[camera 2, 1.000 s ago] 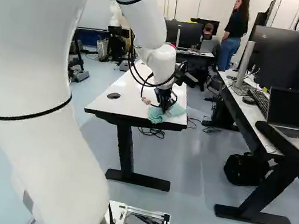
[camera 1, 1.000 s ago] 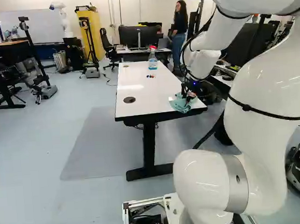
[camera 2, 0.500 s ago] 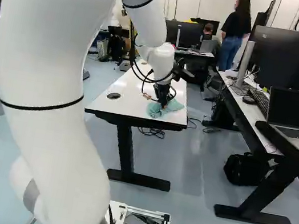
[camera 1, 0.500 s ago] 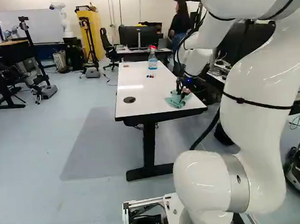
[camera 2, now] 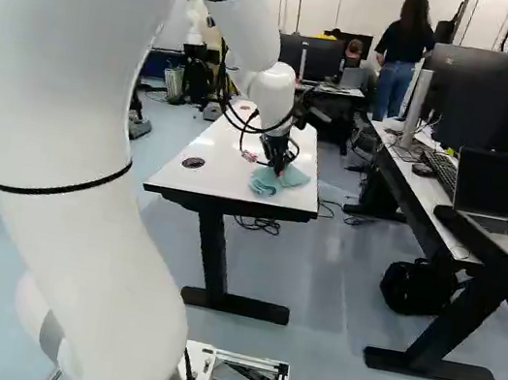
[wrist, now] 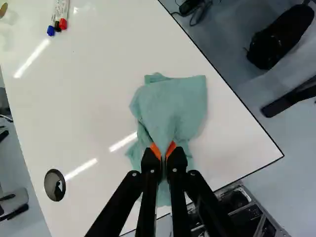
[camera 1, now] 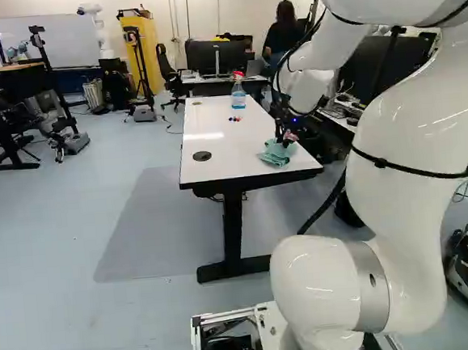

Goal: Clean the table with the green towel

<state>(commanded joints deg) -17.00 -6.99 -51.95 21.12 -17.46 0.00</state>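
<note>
Red-capped bottle (camera 1: pixel 239 99) beyond green towel (wrist: pixel 173 106)

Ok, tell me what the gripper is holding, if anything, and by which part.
The black two-finger gripper holds the green cloth towel by a bunched fold near the towel's middle, pinched between orange-padded fingers.

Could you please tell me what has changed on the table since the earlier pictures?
The gripper, closed on the green towel, has moved with it over the table, away from the near edge and slightly left. The towel has not been let go. The markers and the bottle stayed where they were.
</note>
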